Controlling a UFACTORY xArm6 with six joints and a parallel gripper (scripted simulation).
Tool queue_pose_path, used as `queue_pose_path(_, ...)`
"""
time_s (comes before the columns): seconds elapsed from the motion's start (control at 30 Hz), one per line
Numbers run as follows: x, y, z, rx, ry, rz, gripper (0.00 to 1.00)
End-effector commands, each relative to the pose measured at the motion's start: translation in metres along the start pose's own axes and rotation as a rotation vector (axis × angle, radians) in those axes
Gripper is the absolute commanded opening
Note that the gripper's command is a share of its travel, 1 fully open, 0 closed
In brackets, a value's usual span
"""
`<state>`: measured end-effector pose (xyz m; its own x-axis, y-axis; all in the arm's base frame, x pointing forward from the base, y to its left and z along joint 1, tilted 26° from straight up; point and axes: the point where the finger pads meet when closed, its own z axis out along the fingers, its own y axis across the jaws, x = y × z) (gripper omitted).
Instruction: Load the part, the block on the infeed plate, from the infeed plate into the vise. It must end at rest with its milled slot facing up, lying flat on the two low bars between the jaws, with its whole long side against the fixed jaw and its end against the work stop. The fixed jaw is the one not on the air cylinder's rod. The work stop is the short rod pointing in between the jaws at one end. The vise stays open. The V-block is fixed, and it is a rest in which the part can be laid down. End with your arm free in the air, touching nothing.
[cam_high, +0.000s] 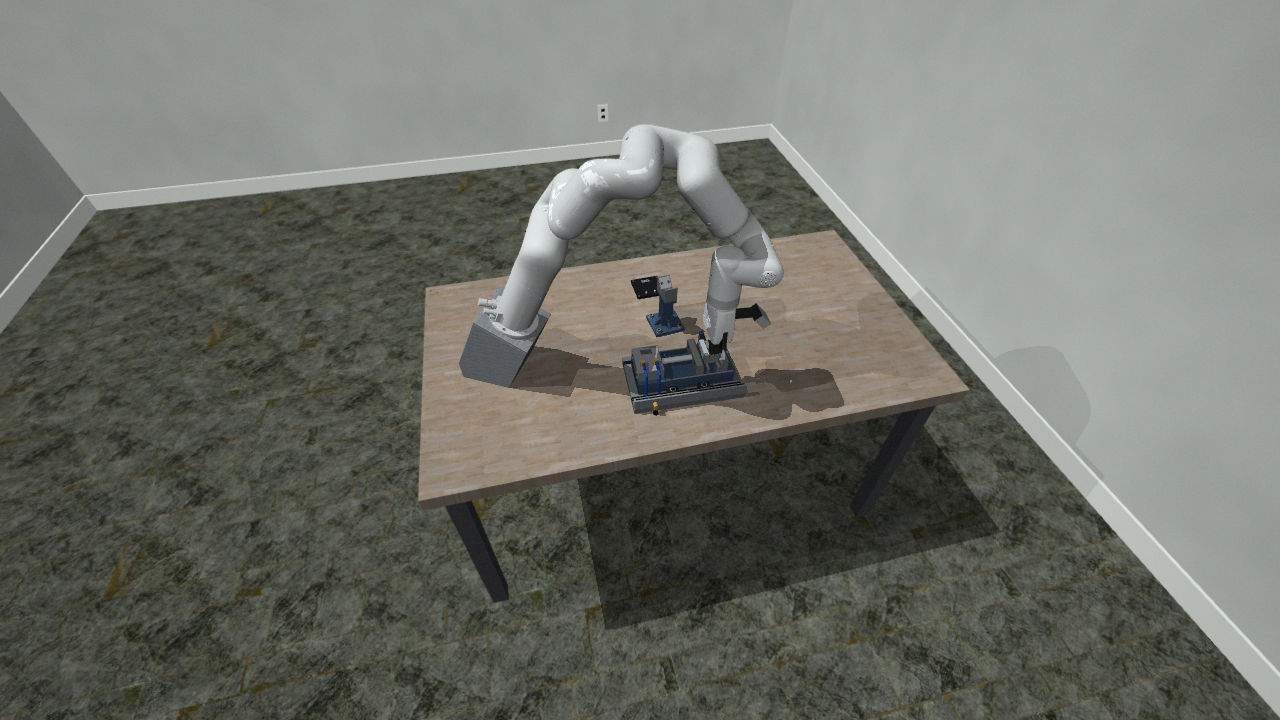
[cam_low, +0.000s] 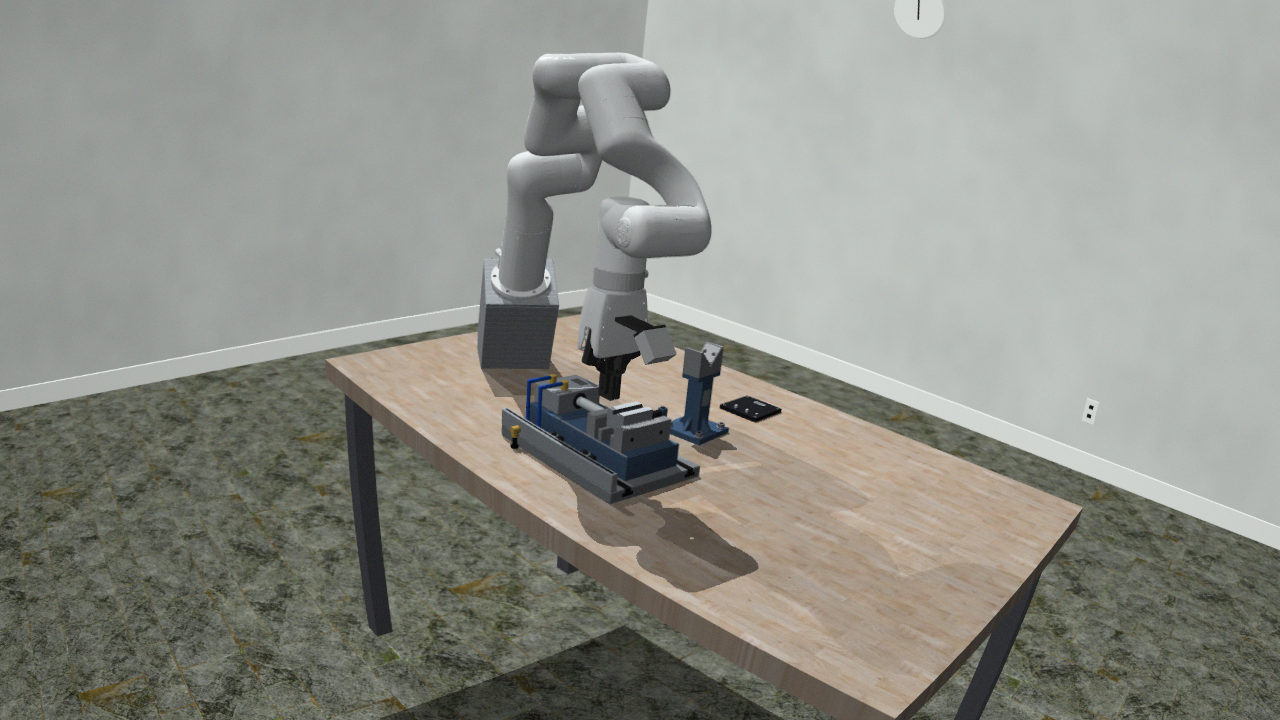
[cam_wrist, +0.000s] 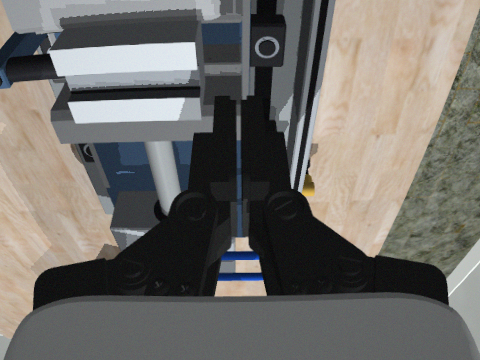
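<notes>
The grey part (cam_wrist: 126, 76) lies in the open vise (cam_low: 608, 438) between the jaws, with a dark slot line along its top. The moving jaw (cam_wrist: 127, 127) sits on the air cylinder's rod (cam_wrist: 163, 167). The dark work stop rod (cam_wrist: 27, 67) points in at the part's left end. My gripper (cam_wrist: 238, 126) is shut and empty, low at the part's right end, close to it; I cannot tell whether it touches. It also shows in the top and exterior views (cam_high: 716, 344) (cam_low: 611, 389).
The blue V-block (cam_low: 702, 394) stands just behind the vise, and the black infeed plate (cam_low: 750, 409) lies bare beyond it. The vise's grey base rail (cam_wrist: 294, 40) runs along my right. The arm's base block (cam_high: 501, 344) is at one end of the table.
</notes>
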<state>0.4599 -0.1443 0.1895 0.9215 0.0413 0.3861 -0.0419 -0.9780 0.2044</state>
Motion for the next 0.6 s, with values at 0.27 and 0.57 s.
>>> queue_pose_path(0.27, 0.001, 0.0, 0.013, -0.001, 0.003, 0.0, 0.0)
queue_pose_path(0.57, 0.001, 0.0, 0.022, -0.001, 0.003, 0.0, 0.0)
